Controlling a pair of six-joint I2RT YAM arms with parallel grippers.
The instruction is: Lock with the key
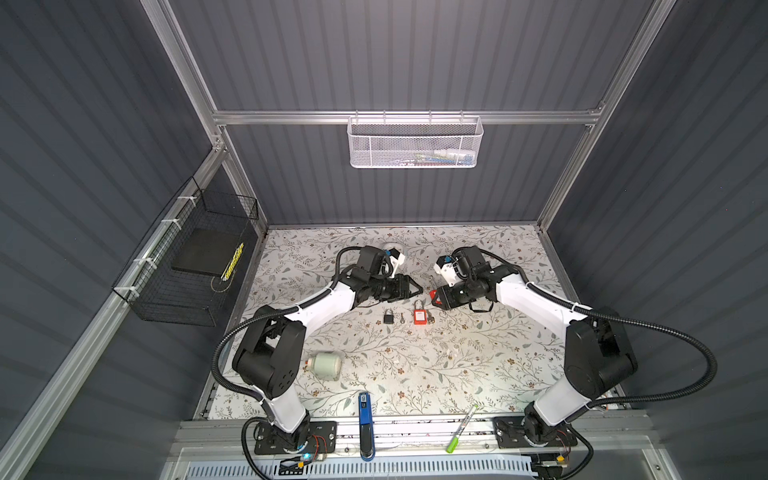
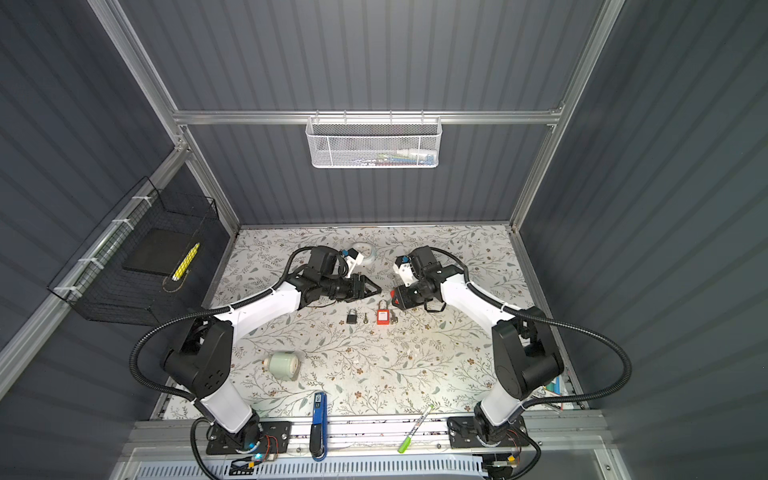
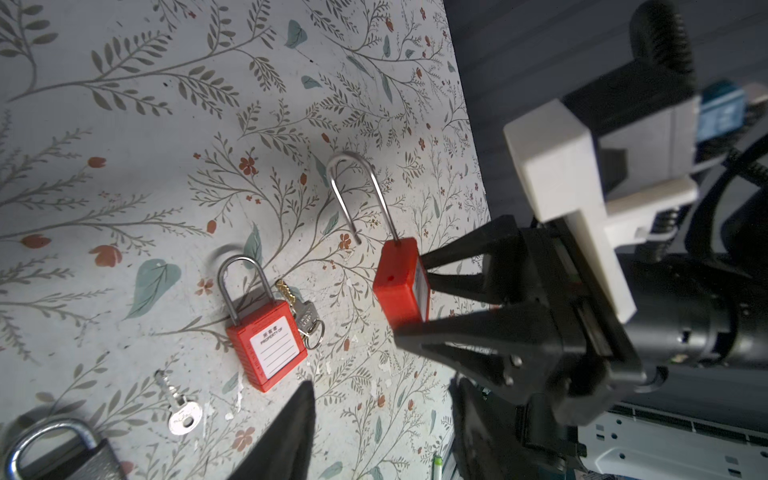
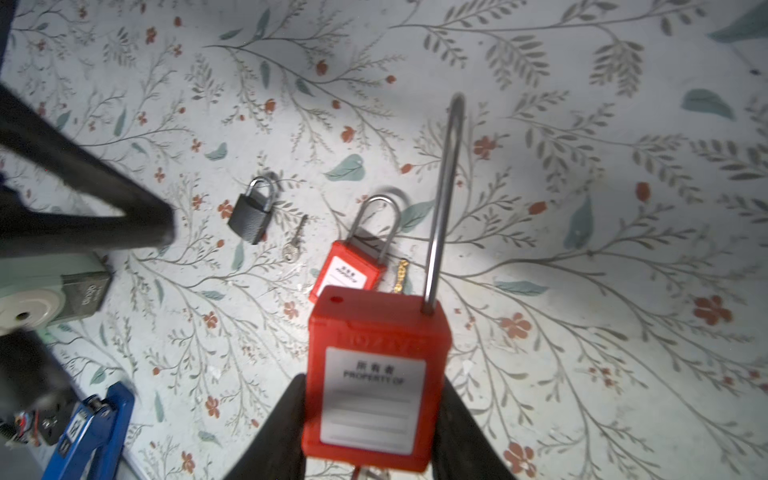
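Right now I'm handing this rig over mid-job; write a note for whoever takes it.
Right gripper: jaws shut on the red plastic long-shackle padlock, held off the floral table, shackle open.
Left gripper: open, empty, facing it.
On the table: red short-shackle padlock beside ringed keys; small grey padlock; single silver key.
Done: padlock picked up.
Left: take a key, lock it.

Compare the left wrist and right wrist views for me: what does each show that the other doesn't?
Left wrist only: the shackle of the held lock broadside, free end out of the body.
Right wrist only: that lock's label face-on, the stapler, a pale green jar.
Both: the held lock clamped in the right gripper, the red lock lying beside keys, the loose key, the grey lock.
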